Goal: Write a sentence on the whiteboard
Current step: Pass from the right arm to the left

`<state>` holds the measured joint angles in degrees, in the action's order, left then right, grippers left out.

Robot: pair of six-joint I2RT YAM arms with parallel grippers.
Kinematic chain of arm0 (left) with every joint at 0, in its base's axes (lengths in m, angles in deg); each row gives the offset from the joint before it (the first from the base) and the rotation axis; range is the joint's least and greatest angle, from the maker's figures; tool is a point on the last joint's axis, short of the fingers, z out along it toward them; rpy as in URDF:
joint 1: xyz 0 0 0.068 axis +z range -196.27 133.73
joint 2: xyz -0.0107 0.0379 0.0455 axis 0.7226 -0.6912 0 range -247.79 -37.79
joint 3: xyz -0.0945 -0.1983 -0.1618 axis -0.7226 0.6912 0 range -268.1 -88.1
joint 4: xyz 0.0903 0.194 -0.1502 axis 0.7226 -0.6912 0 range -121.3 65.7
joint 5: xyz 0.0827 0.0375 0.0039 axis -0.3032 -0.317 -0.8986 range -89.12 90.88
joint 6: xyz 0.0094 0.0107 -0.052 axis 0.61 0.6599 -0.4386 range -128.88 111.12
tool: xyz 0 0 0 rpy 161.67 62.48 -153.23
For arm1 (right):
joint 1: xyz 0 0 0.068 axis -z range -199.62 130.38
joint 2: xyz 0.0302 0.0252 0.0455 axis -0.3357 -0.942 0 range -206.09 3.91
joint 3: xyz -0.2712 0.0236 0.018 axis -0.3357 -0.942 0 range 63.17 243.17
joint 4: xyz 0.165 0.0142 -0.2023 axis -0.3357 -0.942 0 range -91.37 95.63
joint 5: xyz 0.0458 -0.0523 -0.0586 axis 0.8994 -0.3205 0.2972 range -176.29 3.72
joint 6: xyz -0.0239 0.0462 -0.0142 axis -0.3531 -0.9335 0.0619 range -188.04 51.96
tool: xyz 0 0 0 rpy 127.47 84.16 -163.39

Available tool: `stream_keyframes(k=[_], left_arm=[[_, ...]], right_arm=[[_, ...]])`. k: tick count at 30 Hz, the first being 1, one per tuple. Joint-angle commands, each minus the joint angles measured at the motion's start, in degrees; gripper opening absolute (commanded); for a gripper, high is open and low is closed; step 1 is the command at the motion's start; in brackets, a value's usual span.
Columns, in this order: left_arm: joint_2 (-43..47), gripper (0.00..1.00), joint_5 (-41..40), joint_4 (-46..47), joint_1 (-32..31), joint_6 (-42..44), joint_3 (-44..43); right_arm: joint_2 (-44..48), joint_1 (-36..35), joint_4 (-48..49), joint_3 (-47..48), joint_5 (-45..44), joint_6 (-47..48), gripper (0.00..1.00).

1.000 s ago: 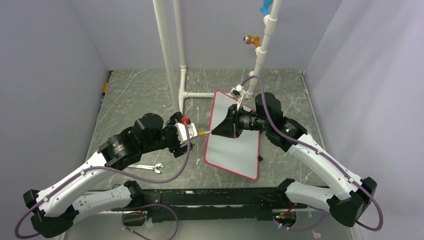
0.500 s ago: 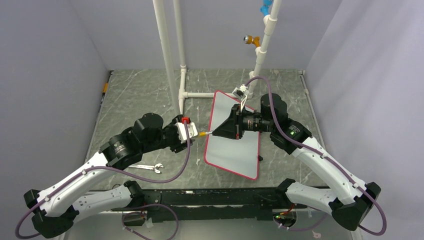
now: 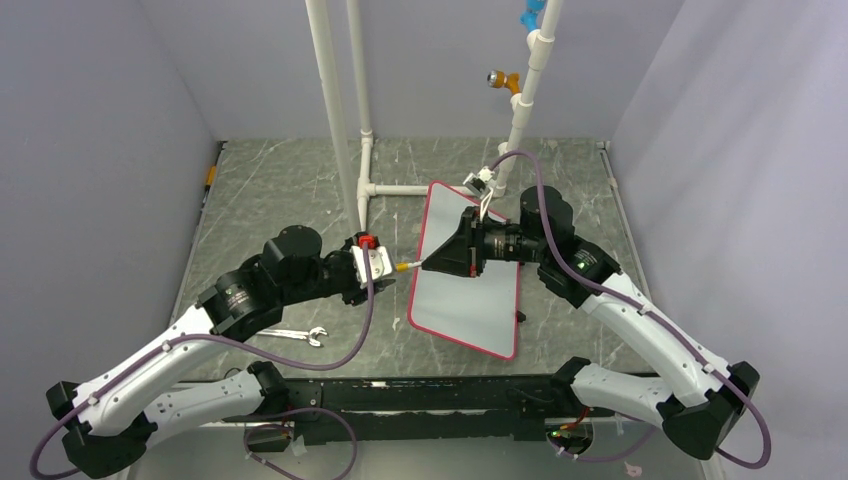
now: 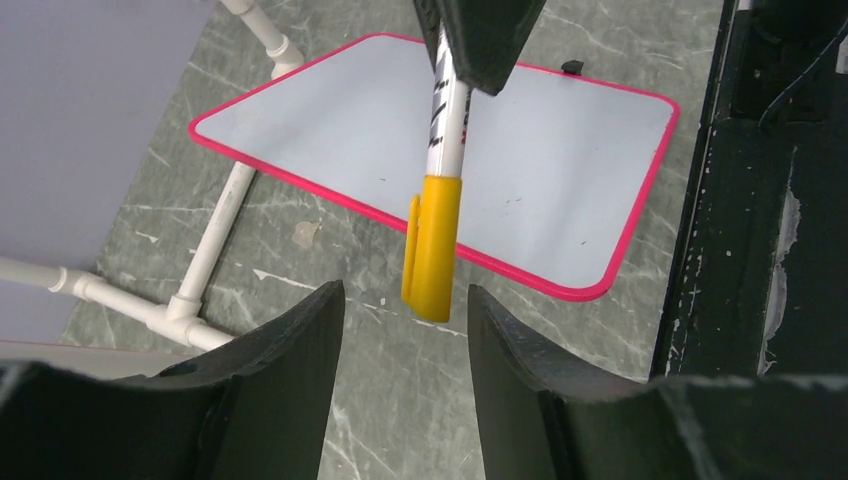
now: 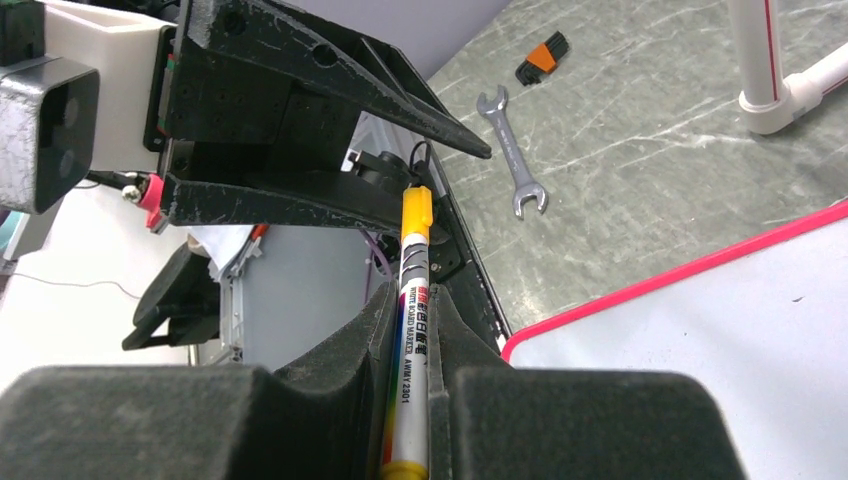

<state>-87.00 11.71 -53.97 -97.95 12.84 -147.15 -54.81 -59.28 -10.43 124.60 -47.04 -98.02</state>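
Note:
The whiteboard (image 3: 470, 305) lies flat on the table with a red-pink rim and a blank face; no sentence shows on it. It also shows in the left wrist view (image 4: 380, 120) and the right wrist view (image 5: 730, 330). My right gripper (image 3: 430, 264) (image 5: 412, 300) is shut on a white marker (image 5: 412, 310) held above the board's left edge. The marker's yellow cap (image 3: 405, 267) (image 4: 432, 245) points left. My left gripper (image 3: 385, 270) (image 4: 405, 295) is open, and the cap's end sits just between its fingertips without touching them.
A silver wrench (image 3: 297, 336) (image 5: 510, 150) lies on the table in front of the left arm. White pipes (image 3: 335, 110) stand behind the board, with a joint on the table (image 4: 190, 300). A small orange and black object (image 5: 540, 55) lies farther left. A black rail (image 3: 420, 385) runs along the near edge.
The right arm's wrist has shifted slightly to the right with the marker still gripped. The left gripper has partly closed.

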Motion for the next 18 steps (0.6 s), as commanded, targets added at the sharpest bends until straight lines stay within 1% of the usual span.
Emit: stream_keyframes(k=[1,8,15,16,17,18], left_arm=[[0.1,0.53,3.4,3.8,0.2,-0.9,0.0],[-0.9,0.39,6.1,4.6,0.2,-1.5,-0.2],[-2.6,0.27,6.1,3.7,0.2,-1.7,-1.1],[-2.8,0.23,6.4,3.5,0.1,-1.7,-1.3],[-3.1,0.17,6.8,3.4,0.2,-1.8,-1.5],[-3.3,0.06,7.1,3.3,0.2,-1.9,-1.8]], right_arm=[[-0.6,-0.2,4.3,-0.5,1.3,-1.4,0.0],[-1.2,-0.3,5.8,-1.3,2.6,-2.7,0.0],[-1.3,-0.3,7.8,-2.0,4.5,-4.0,0.0],[-1.3,-0.3,8.1,-2.2,4.7,-4.1,0.0],[-1.4,-0.4,8.3,-2.3,4.9,-4.2,0.0],[-1.5,-0.3,8.4,-2.3,5.0,-4.3,0.0]])
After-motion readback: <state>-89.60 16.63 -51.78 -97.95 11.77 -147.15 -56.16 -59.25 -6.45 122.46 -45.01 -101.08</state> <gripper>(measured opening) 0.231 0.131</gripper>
